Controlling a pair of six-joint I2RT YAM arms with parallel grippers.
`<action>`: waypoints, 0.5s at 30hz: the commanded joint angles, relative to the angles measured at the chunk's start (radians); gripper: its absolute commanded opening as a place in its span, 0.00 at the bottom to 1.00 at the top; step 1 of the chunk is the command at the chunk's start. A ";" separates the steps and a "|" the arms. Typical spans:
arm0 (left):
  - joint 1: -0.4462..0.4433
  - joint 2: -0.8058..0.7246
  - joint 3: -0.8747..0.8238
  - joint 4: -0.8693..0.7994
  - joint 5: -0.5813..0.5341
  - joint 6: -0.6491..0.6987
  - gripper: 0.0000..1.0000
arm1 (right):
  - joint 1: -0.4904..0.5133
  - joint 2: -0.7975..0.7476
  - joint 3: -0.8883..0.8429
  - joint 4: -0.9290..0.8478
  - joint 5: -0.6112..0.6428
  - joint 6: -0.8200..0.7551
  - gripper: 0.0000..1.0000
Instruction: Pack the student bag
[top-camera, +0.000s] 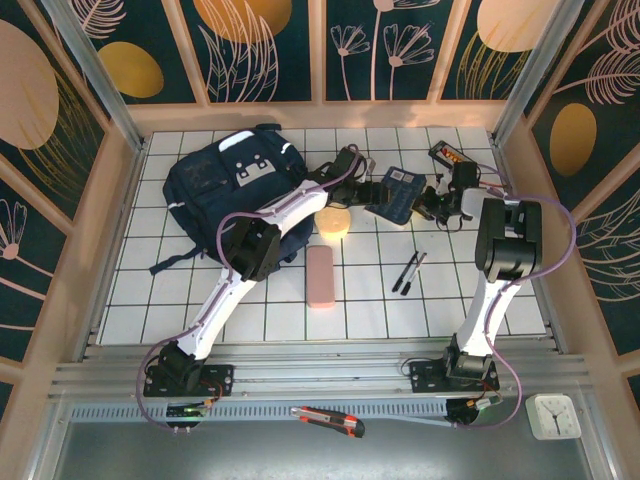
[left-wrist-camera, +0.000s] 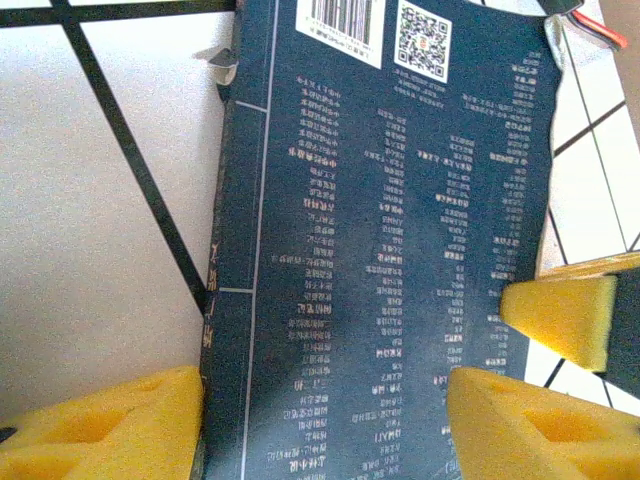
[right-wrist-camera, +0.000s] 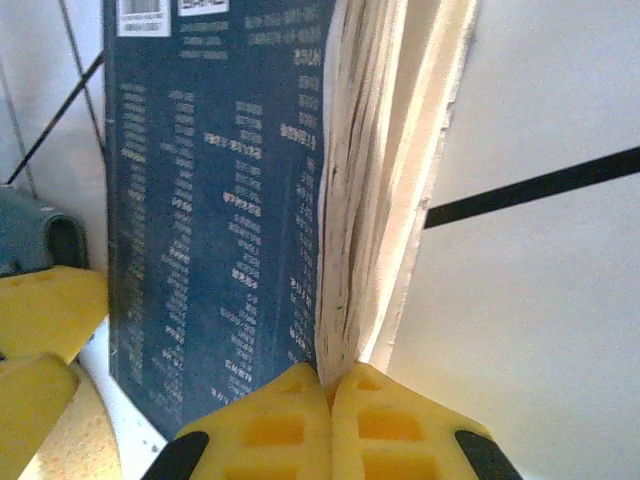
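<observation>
The student bag (top-camera: 220, 185) lies near the table's (top-camera: 500, 290) far-left corner. The left gripper (left-wrist-camera: 325, 400) stands open astride the blue book (left-wrist-camera: 400, 250). The right gripper (right-wrist-camera: 330, 385) is closed, perhaps nipping its page edge.

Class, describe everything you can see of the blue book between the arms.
The book is dark blue, back cover up on the white gridded table, right of the student bag. The cover carries a white barcode label, a QR code and columns of pale print. Its cream page block shows along one side. The left gripper straddles it with fingers open; the right gripper is shut at its page edge.
</observation>
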 joint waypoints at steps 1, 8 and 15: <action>-0.036 0.041 0.023 -0.024 0.095 0.010 0.65 | 0.056 -0.033 -0.031 0.100 -0.244 0.040 0.00; -0.037 0.030 0.018 -0.034 0.089 0.021 0.65 | 0.071 -0.055 -0.064 0.163 -0.282 0.058 0.13; -0.037 0.025 0.016 -0.037 0.088 0.026 0.64 | 0.072 -0.024 -0.020 0.075 -0.239 0.033 0.22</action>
